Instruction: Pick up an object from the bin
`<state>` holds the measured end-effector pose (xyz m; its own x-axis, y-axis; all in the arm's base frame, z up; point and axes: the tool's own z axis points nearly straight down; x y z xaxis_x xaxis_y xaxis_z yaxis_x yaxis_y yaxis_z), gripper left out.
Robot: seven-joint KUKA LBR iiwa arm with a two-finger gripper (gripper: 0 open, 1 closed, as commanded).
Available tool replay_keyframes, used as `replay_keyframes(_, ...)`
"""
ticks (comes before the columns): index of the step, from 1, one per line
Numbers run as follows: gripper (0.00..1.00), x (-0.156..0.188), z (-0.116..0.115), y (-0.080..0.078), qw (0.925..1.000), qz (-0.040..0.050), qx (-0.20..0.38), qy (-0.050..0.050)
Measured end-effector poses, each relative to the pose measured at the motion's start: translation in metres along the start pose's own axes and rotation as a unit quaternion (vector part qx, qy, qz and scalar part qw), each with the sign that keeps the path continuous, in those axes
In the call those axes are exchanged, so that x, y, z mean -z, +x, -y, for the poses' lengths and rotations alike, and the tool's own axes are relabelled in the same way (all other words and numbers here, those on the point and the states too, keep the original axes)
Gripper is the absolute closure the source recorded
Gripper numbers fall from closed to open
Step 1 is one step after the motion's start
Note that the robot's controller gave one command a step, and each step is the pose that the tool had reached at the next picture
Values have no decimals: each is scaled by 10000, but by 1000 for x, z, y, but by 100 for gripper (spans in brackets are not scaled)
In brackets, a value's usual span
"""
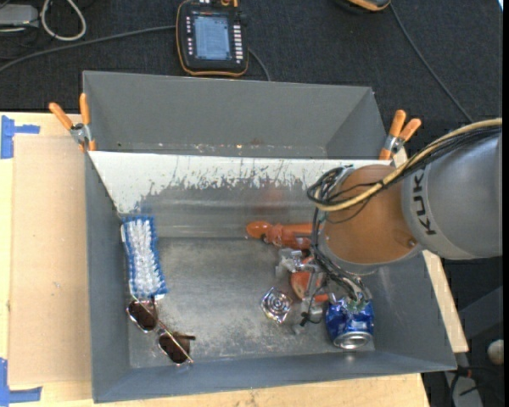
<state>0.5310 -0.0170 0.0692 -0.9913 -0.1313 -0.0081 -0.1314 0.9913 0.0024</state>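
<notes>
My gripper [307, 305] reaches down into the bin's right front part, below the arm's orange cover. It hangs between a crumpled silvery foil piece [276, 305] on its left and a dented blue drink can [349, 325] on its right, close to both. An orange-handled tool [273, 231] lies just behind it, its right end hidden under the arm. A small reddish part shows close to the gripper body, and I cannot tell whether it is a loose thing.
A blue-and-white bristly brush [143, 258] lies along the bin's left wall. Brown sunglasses [159, 332] rest in the front left corner. The bin floor's middle is bare metal. The arm and its cables cover the right side.
</notes>
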Motion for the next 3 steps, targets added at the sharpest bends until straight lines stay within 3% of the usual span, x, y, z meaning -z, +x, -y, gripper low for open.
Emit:
replay_keyframes(1, 0, 31, 26, -6, 9926, -56, -1216, 10)
replay_keyframes(2, 0, 0, 65, -23, 9982, -9, -605, -3)
replay_keyframes(3, 100, 1, 63, -23, 9939, -28, -1103, -3)
